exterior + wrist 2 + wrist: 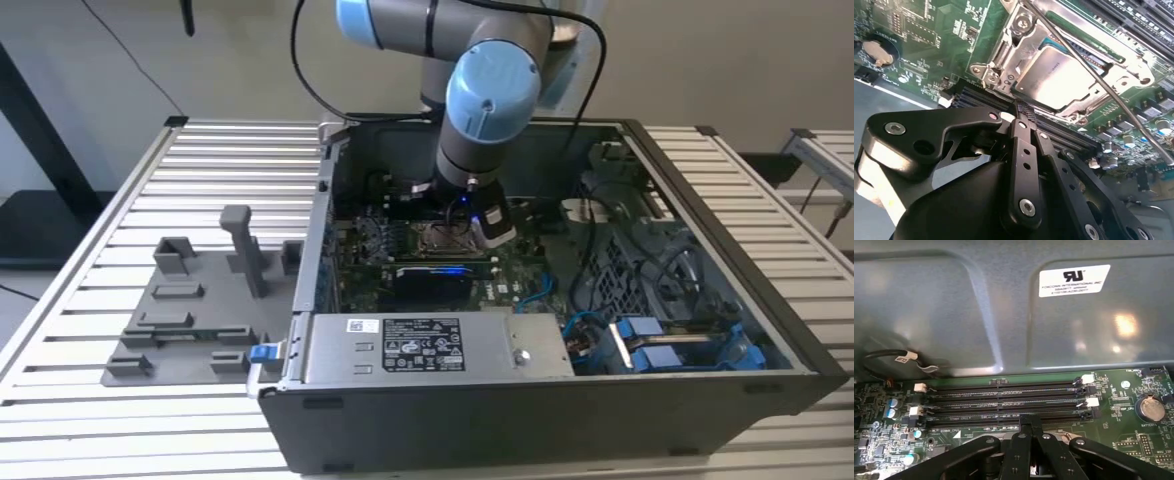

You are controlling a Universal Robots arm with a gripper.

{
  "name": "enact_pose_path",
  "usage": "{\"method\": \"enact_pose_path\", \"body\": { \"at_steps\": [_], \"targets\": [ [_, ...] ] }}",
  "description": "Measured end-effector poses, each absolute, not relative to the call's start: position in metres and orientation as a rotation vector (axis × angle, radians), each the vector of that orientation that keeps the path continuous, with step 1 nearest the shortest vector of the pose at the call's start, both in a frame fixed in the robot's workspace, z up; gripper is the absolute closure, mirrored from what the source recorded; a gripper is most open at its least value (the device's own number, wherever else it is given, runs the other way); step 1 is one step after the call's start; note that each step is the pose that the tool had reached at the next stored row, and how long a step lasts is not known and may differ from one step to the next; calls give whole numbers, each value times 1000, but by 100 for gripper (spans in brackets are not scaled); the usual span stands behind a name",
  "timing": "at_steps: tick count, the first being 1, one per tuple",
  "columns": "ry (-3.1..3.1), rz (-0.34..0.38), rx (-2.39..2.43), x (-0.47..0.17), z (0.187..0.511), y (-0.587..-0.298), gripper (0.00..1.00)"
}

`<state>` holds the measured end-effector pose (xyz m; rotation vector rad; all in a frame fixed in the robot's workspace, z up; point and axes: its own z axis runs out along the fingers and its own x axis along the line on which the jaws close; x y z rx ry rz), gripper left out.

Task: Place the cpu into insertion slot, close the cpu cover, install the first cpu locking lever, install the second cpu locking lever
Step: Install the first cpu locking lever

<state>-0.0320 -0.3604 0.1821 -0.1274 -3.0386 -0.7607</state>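
The cpu (1054,75) lies flat in the insertion slot (441,237), its silver-grey face showing. The cpu cover (1021,47) is down around it as a silvery frame. A thin metal locking lever (1104,85) runs slantwise over one side of the cover; I cannot tell whether it is latched. My gripper (1022,107) is shut with nothing between its black fingers, and its tip sits just off the socket's edge, close above the board. In the exterior view the gripper (470,215) hangs down inside the open case over the socket. The fingers (1030,422) also show in the first wrist view.
A labelled power-supply box (427,345) fills the case's near side. Blue cables and drive bays (667,340) sit at the exterior view's right. Memory slots (1004,400) and the case wall (954,315) lie beyond the fingers. A grey fixture plate (200,310) rests on the slatted table.
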Motion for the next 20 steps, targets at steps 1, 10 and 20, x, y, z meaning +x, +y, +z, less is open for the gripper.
{"method": "enact_pose_path", "body": {
  "at_steps": [1, 10, 20],
  "targets": [
    [-3039, -761, -127, -31, 182, -360, 89],
    [-3038, -762, -127, -27, 181, -360, 89],
    [-3031, -788, -127, -25, 180, -360, 89]
  ]
}}
